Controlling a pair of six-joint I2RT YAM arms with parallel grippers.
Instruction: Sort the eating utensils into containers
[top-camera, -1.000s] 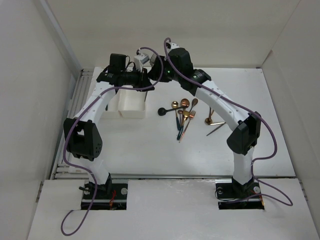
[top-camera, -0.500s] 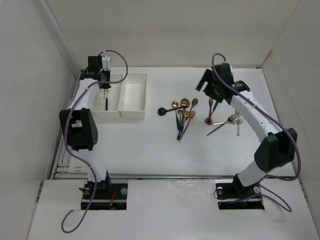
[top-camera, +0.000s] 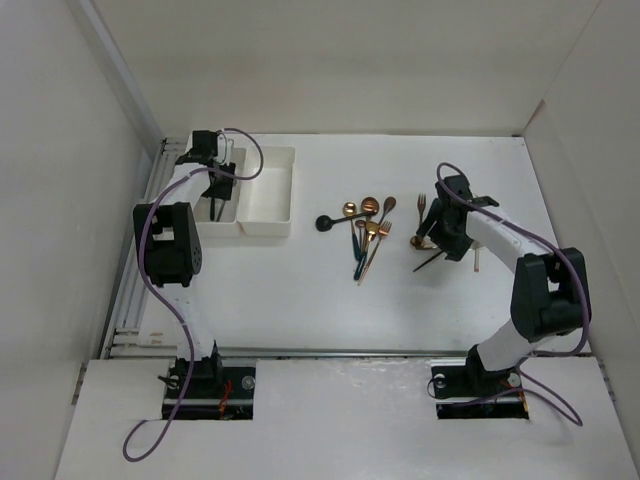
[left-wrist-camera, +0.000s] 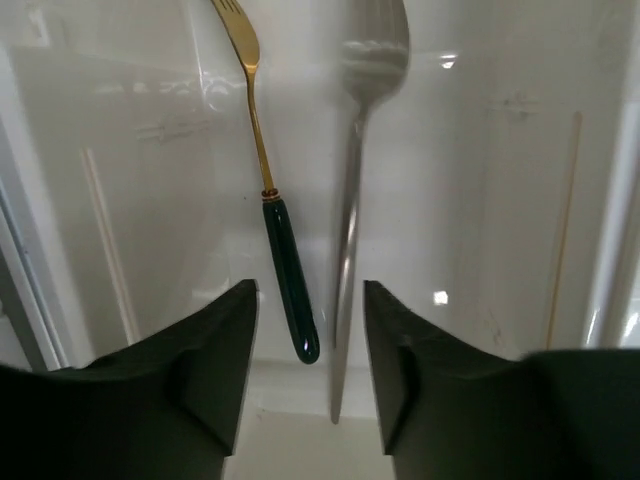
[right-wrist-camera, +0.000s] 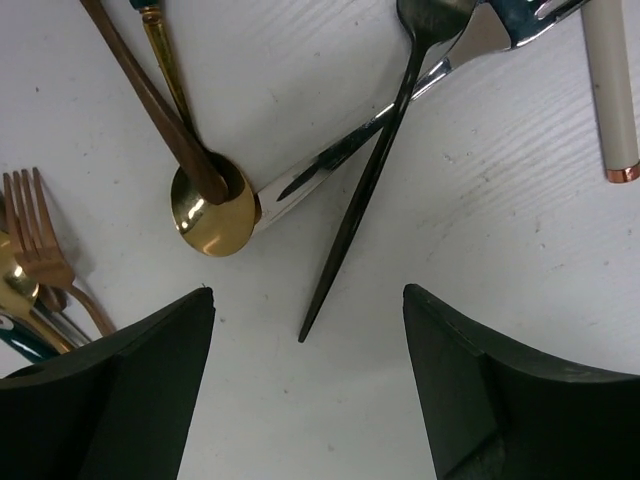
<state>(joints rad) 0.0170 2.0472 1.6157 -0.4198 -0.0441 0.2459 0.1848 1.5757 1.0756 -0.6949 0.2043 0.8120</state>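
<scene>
My left gripper (top-camera: 217, 190) hangs open over the left white tray (top-camera: 212, 229). In the left wrist view, a fork with a gold head and dark teal handle (left-wrist-camera: 283, 290) and a blurred silver fork (left-wrist-camera: 350, 240) lie in that tray, just ahead of the open gripper (left-wrist-camera: 307, 292). The right tray (top-camera: 268, 195) beside it looks empty. My right gripper (top-camera: 441, 246) is open low over the right cluster of utensils. In the right wrist view a slim black handle (right-wrist-camera: 350, 230) points between the open gripper (right-wrist-camera: 308, 298), beside a gold spoon (right-wrist-camera: 210, 218) and a silver fork (right-wrist-camera: 500, 30).
Several copper, gold and teal spoons and forks (top-camera: 365, 232) lie in a loose pile at mid table. A white-handled utensil (right-wrist-camera: 610, 90) lies right of the black one, and copper forks (right-wrist-camera: 35, 235) to the left. White walls enclose the table on three sides.
Both arms left the spot above the trays. The left arm swung to the left tray and came down low over it. The right arm swung back and dropped over the right cluster.
</scene>
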